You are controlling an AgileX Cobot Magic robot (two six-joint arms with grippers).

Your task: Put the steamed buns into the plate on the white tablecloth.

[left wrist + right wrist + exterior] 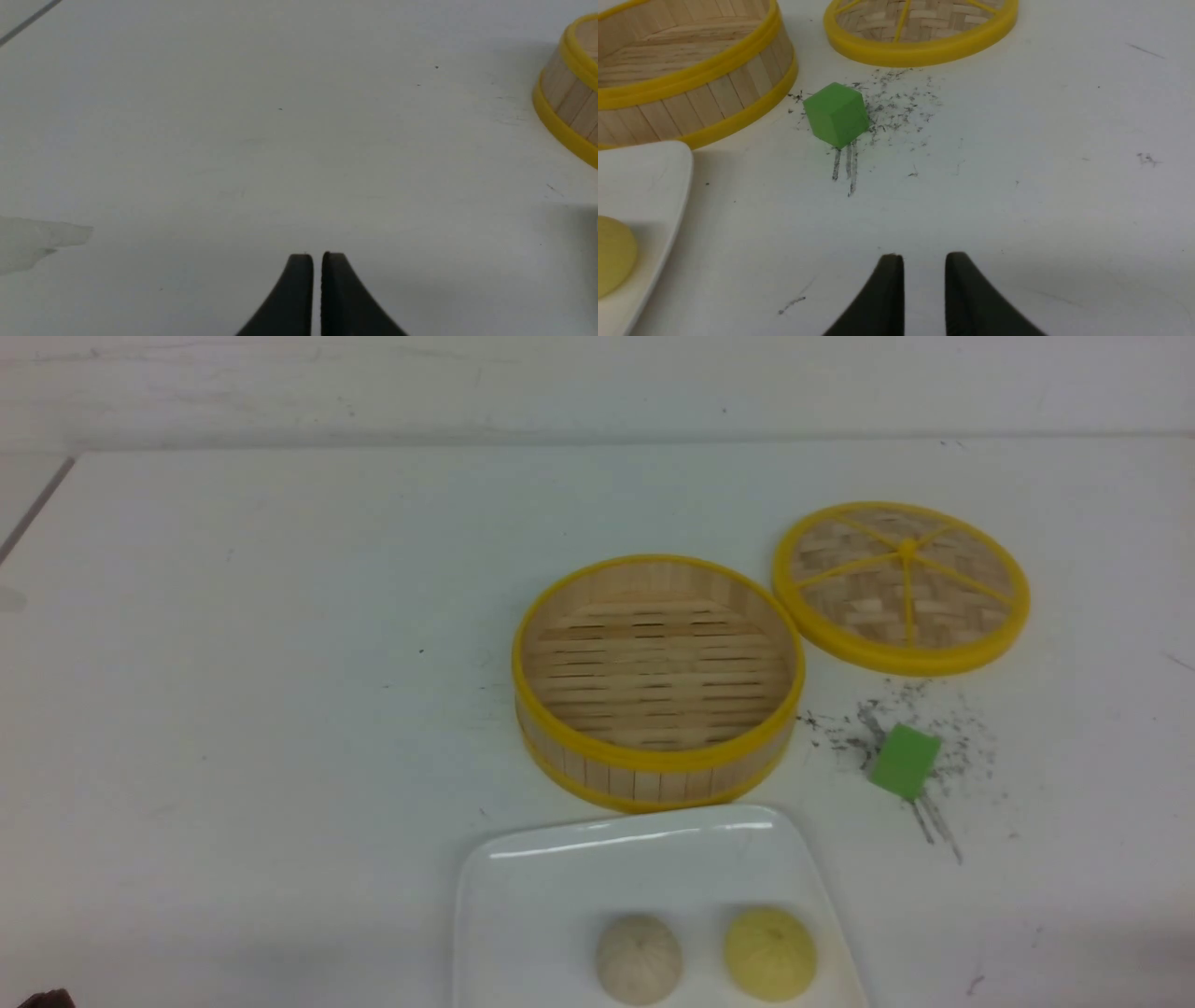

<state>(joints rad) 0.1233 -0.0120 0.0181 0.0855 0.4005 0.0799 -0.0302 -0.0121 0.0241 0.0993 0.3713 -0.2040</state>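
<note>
White plate [523, 896] holds both buns [639, 959]; my right pincer [923, 261], empty, slightly apart, should back away gently.

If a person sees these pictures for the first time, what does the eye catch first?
The empty yellow-rimmed steamer basket at the table's centre, its lid lying beside it. Nearer the robot, two buns sit on the white plate. A green cube stands among dark scuffs.

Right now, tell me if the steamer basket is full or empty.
Empty: the steamer basket shows bare slats; both buns sit on the plate.
</note>
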